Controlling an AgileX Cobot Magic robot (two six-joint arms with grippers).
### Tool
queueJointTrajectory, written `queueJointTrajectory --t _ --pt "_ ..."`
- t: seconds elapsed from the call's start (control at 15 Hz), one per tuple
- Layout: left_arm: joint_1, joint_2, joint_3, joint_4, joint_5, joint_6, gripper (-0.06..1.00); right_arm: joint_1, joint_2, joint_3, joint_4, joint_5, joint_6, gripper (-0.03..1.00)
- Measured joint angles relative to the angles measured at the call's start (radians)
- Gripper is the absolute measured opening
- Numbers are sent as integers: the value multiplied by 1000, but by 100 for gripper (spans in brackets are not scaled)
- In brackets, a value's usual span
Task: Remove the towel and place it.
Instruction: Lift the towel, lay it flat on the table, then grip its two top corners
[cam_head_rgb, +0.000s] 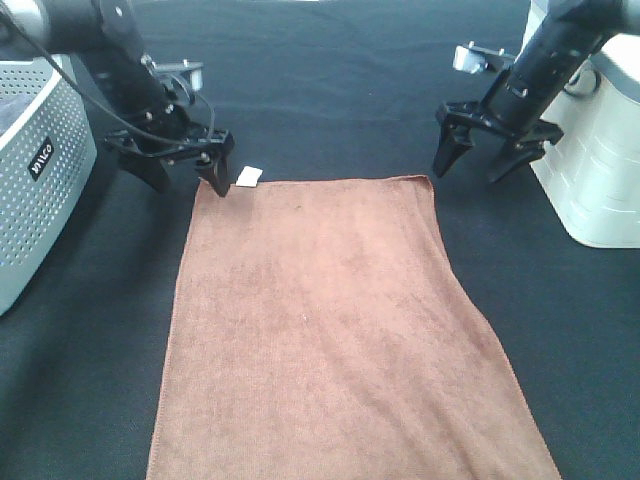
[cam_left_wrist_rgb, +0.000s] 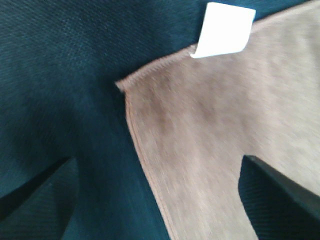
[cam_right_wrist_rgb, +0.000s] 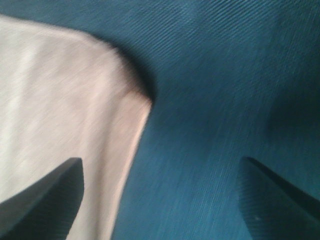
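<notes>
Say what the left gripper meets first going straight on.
Likely the towel, at its corner by the white tag; the open left gripper straddles it, one finger over black table cloth.

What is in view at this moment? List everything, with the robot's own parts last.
towel: one, brown, spread flat in the middle of the table
tag: one, white, on the towel's far short edge, near the left arm's corner
table cloth: one, black, under everything
box: one, grey with a perforated face, at the left edge of the high view
container: one, off-white, at the right edge of the high view
left gripper: one, black, open, straddling the towel's far corner beside the tag
right gripper: one, black, open, at the towel's other far corner
</notes>
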Motion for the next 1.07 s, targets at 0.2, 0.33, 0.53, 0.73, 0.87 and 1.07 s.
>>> queueJointTrajectory --t 0.2,0.33,0.53,0.73,0.87,1.07 --pt "0 45 -3 -1 -31 0 80 0 38 -1 0 -62 0 80" --pt "0 53 -10 -3 -35 0 80 0 63 -1 5 -91 0 80" --pt "0 55 -13 -4 -37 0 80 4 80 -9 16 -96 0 80" --pt "0 56 -13 -7 -53 0 80 33 90 -20 -1 -114 1 80" --pt "0 56 -13 -12 -54 0 80 40 91 -20 0 -123 1 80" --pt "-3 58 -13 -88 -68 35 80 66 92 -20 0 -146 1 79"
